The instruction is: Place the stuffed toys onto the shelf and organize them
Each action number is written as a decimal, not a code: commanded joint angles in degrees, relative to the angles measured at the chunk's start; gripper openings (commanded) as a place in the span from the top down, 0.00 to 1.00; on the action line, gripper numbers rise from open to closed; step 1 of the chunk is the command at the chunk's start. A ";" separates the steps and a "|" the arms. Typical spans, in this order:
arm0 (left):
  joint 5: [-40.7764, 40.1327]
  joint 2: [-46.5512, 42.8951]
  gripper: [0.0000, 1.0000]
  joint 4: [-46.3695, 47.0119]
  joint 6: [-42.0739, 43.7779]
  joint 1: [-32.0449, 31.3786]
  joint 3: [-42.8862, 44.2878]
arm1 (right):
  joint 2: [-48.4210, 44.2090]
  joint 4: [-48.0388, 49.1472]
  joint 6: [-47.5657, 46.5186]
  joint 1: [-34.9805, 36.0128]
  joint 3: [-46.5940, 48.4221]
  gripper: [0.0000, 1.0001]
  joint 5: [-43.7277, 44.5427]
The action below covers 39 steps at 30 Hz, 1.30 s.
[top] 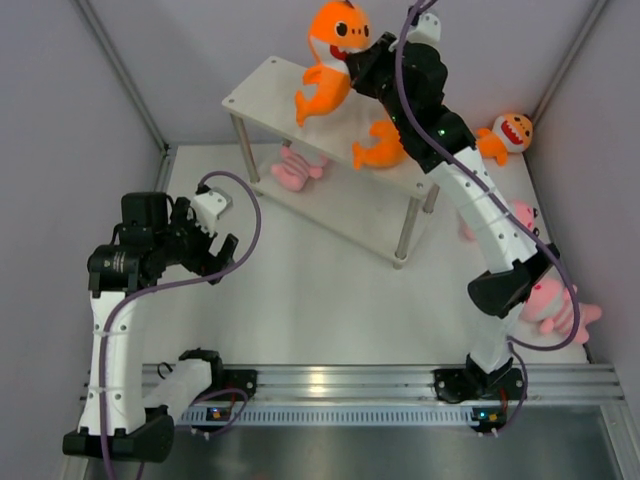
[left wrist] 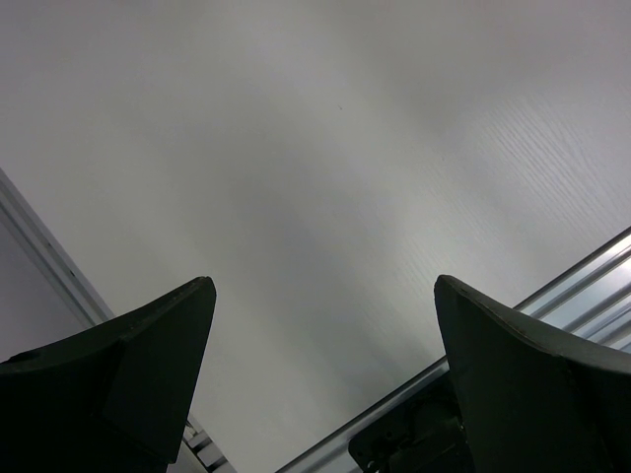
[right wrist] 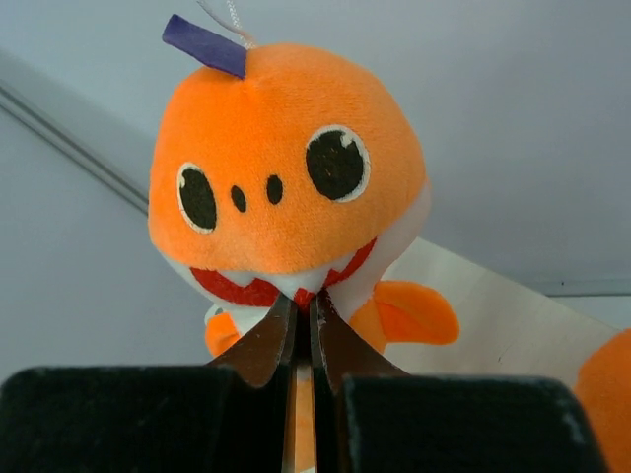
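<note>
My right gripper (top: 360,62) (right wrist: 304,307) is shut on an orange shark plush (top: 333,50) (right wrist: 286,168), pinching it just under its red mouth, over the back of the white shelf (top: 262,92) (right wrist: 498,315). A second orange plush (top: 380,148) (right wrist: 609,394) lies on the top tier by the right arm. The third orange plush (top: 508,134) sits on the table at the back right. One pink plush (top: 298,168) lies on the lower tier. Two more pink plushes (top: 520,216) (top: 556,306) lie beside the right arm. My left gripper (top: 222,252) (left wrist: 325,286) hangs open over bare table.
The shelf's silver legs (top: 405,236) stand mid-table. Grey walls close in on the left, back and right. An aluminium rail (top: 330,380) (left wrist: 582,281) carrying both arm bases runs along the near edge. White table (top: 300,300) lies between the left arm and the shelf.
</note>
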 commanded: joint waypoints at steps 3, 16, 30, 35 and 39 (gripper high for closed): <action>0.54 -0.95 0.01 -0.10 1.33 -0.18 -0.72 | -6.29 5.11 1.41 2.11 -5.37 1.00 2.81; 0.37 -1.22 0.01 -0.18 1.42 -0.18 -1.07 | -6.47 5.55 5.37 2.11 -11.89 0.80 1.76; 1.16 -1.13 0.01 -0.01 2.04 -0.18 -2.21 | -7.70 7.66 6.16 2.11 -15.24 0.55 3.26; -0.06 -0.69 0.01 1.83 2.39 -0.18 -4.75 | -8.58 8.98 4.76 2.11 -14.45 0.55 2.20; -12.43 -1.13 0.01 13.94 -0.50 -0.18 -15.02 | -11.47 11.08 -1.28 2.11 -13.39 0.52 -1.48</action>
